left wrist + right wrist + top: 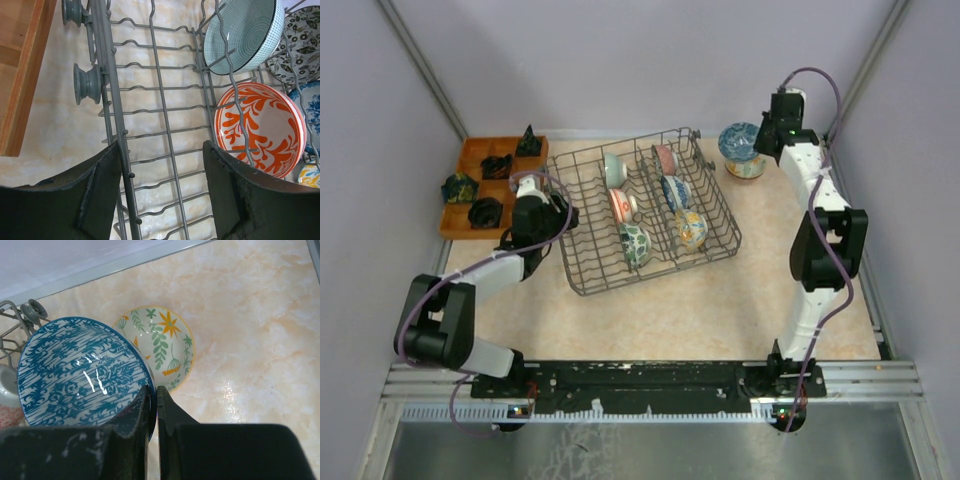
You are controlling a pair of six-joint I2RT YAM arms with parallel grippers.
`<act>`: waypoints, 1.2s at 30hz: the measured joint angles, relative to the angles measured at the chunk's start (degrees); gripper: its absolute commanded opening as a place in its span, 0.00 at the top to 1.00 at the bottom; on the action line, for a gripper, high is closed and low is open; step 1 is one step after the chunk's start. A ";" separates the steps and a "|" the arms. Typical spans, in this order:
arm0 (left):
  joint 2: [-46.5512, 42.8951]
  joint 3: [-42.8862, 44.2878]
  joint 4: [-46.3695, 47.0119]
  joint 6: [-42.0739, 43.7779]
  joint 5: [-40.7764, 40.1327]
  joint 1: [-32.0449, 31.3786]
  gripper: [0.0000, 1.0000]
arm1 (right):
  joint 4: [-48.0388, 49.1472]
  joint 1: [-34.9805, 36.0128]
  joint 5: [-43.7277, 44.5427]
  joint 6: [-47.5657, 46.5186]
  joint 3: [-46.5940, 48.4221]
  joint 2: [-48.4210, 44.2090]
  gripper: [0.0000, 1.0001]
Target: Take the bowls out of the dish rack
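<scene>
The dish rack [582, 215] holds several bowls on edge, among them a pale green one [613, 168] and a red-and-white one [623, 205]. My left gripper [563, 215] is open and empty over the rack's left wall [107, 90], its gripper point [162, 195] above bare wire. The pale green bowl [245, 30] and the red-and-white bowl [260, 130] stand to its right. My right gripper [767, 140] is shut [153, 395] on the rim of a blue-and-white bowl [80, 372], held over a yellow floral bowl [165, 342] on the table.
An orange compartmented tray [468, 160] with dark objects sits left of the rack; its edge shows in the left wrist view [20, 75]. The rack's far right corner [20, 315] is close to the held bowl. The back wall is just behind.
</scene>
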 measured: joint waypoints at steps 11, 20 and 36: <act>3.91 2.60 0.63 1.22 0.66 0.37 0.40 | 1.25 -4.81 -5.95 3.72 -0.35 0.81 1.00; 6.23 4.72 0.96 1.81 0.66 0.81 0.42 | 1.01 -6.25 -7.50 4.55 0.20 5.77 1.00; 6.43 4.85 0.96 1.92 1.07 1.11 0.46 | -1.51 -6.23 -7.72 4.72 9.46 12.94 1.00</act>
